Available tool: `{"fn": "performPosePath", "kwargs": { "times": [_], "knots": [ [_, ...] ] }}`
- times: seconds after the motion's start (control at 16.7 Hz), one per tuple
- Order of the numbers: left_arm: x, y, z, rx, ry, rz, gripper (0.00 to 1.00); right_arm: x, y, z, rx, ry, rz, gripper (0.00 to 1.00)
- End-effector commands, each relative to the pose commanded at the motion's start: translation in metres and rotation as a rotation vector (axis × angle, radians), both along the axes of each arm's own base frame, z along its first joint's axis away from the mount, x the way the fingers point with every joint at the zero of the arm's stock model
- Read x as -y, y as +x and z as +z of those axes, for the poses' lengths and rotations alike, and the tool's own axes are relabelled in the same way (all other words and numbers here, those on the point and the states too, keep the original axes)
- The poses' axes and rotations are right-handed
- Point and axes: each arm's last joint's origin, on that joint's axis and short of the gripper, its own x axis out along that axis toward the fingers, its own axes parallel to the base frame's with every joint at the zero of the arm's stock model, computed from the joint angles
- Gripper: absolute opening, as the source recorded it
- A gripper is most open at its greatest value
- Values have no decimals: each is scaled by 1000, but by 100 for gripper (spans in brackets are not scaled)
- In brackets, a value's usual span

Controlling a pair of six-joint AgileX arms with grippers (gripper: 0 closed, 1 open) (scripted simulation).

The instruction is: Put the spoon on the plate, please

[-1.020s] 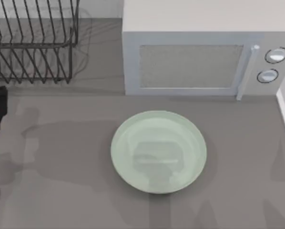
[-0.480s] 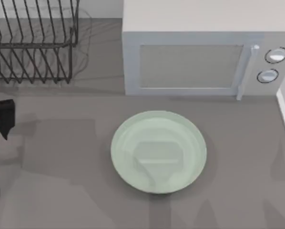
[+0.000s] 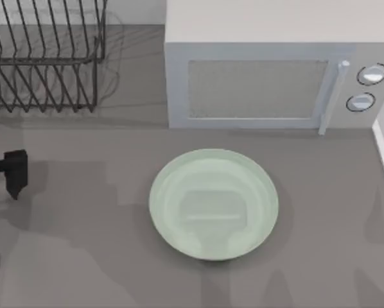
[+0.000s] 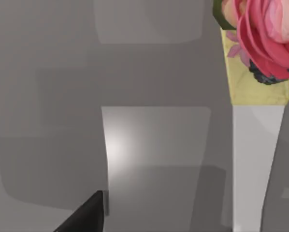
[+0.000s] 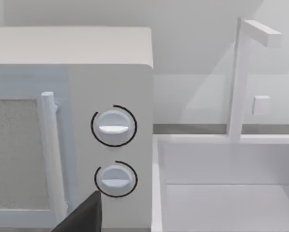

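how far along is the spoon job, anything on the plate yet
Nothing looks done: the plate sits bare in front of the microwave, with no spoon on it. In hand: the left gripper is out over the table's left edge, holding nothing I can see. Left: finding the spoon, grasping it, and setting it on the plate.

Pale green round plate (image 3: 214,204), flat on table, centre, bare

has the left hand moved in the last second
Yes. The left hand has come in from the table's left edge toward the plate, and sits lower relative to the dish rack.
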Motion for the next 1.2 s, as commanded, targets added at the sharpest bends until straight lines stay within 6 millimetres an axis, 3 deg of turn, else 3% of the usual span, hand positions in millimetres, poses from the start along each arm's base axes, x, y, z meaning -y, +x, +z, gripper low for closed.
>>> {"fn": "performPosePath", "kwargs": {
  "times": [0.12, 0.9, 1.2],
  "knots": [
    [0, 0, 0, 0, 0, 0, 100, 0, 0, 0, 0, 0, 0, 100],
    [0, 0, 0, 0, 0, 0, 2, 0, 0, 0, 0, 0, 0, 100],
    [0, 0, 0, 0, 0, 0, 0, 0, 0, 0, 0, 0, 0, 100]
  ]
}}
